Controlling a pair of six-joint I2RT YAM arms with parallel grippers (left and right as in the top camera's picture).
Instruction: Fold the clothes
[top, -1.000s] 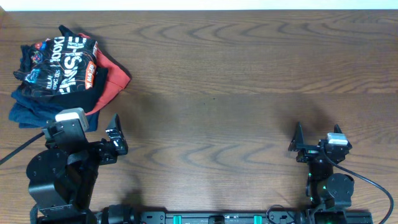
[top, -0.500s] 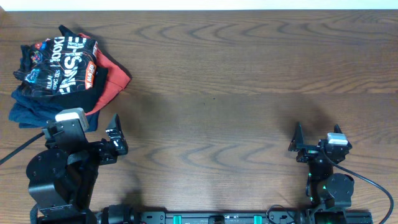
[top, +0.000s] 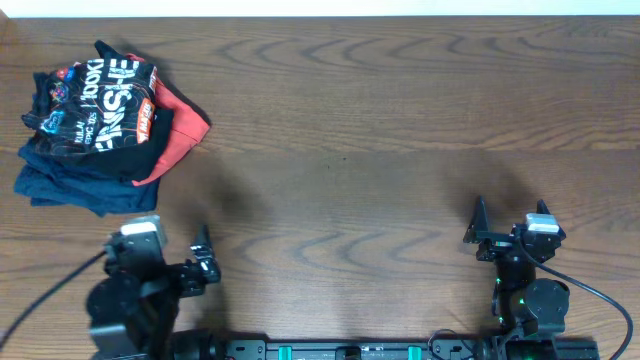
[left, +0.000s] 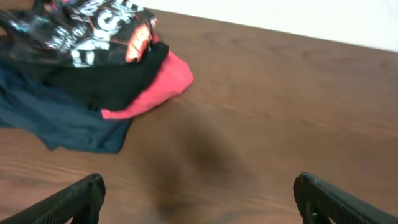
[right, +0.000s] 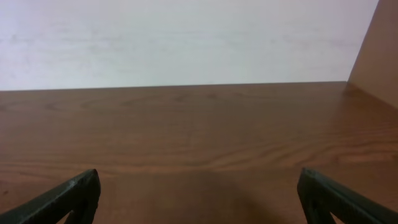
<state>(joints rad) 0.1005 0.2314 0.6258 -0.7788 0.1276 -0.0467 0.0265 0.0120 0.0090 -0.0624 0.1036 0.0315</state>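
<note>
Only the left arm has shifted since a second ago: it has drawn back toward the near edge of the tabletop (top: 380, 120) and a little to the right, so it now lies farther from the pile of clothes. The pile itself lies as it did.

The black printed shirt (top: 95, 105) sits at the far left of the tabletop, bunched on top of the pile with its big white block lettering and small red-white logos facing up. The left wrist view shows the shirt (left: 93, 28) at the upper left corner, partly cut off by the frame. Plain black cloth shows just below the print; whether it belongs to the same shirt cannot be told. Under that, a coral-red garment (top: 185, 135) sticks out to the right, and a navy garment (top: 70, 185) spreads out at the bottom toward the near side. Both also show in the left wrist view, coral-red (left: 161, 87) above navy (left: 56, 118).

The left claw (top: 200, 262) is well apart from the pile and holds nothing; its own camera shows the left claw (left: 199, 199) spread wide over bare wood. The right claw (top: 505, 235) sits at the near right, far from the clothes — in its wrist view the right claw (right: 199, 193) is likewise spread wide and empty, facing a pale wall (right: 186, 37).
</note>
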